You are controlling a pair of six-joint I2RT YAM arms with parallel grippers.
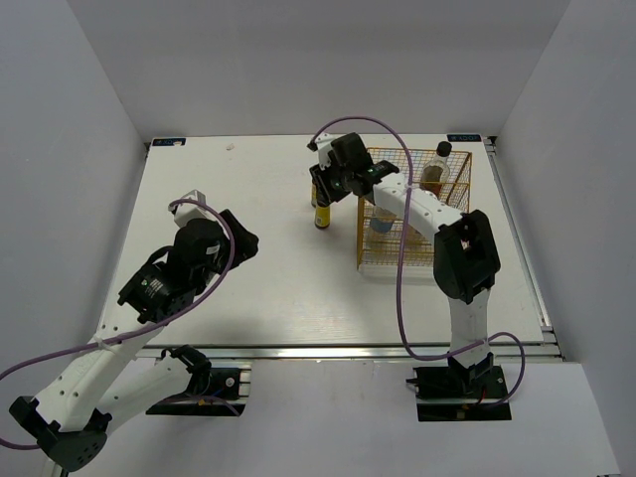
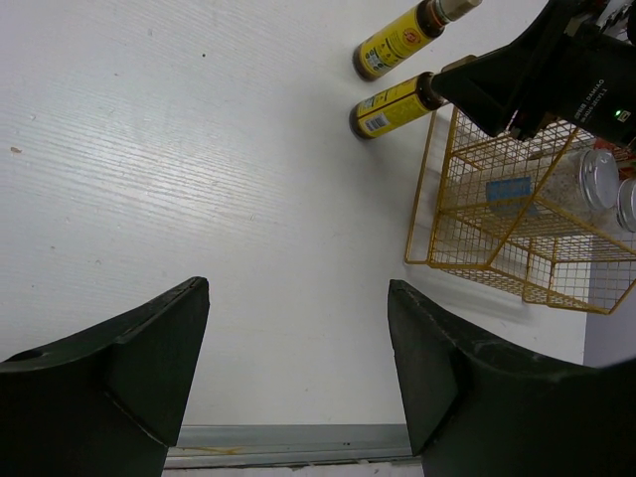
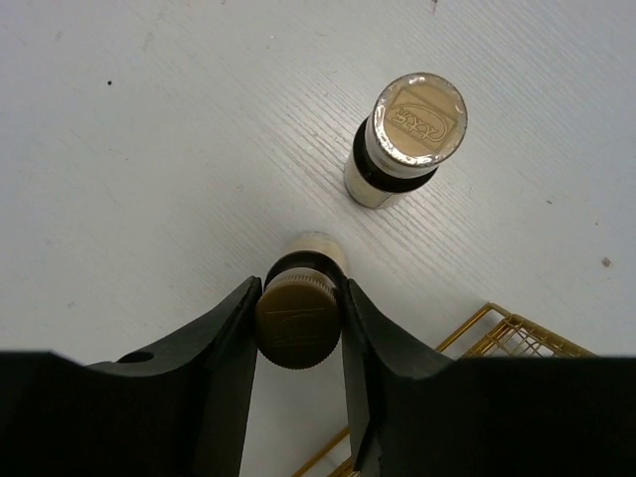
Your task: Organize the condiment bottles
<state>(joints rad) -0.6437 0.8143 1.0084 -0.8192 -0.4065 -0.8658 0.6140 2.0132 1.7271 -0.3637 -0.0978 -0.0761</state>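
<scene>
My right gripper (image 3: pixel 300 290) is shut on the cap of a tiny brown yellow-labelled bottle (image 3: pixel 298 323), which is upright at the table surface just left of the yellow wire basket (image 1: pixel 412 260). The held bottle also shows in the top view (image 1: pixel 321 217) and the left wrist view (image 2: pixel 391 107). The second tiny yellow-labelled bottle (image 3: pixel 405 134) stands free beside it. In the basket are the dark-sauce bottle with black cap (image 1: pixel 437 164) and two white blue-labelled cylinders (image 2: pixel 552 187). My left gripper (image 2: pixel 298 338) is open and empty over the table's near left part.
The basket's left wall (image 2: pixel 427 189) is close to the held bottle. The right arm (image 1: pixel 427 209) reaches over the basket. The table's metal front edge (image 2: pixel 298 437) lies just below my left fingers (image 2: pixel 149 358).
</scene>
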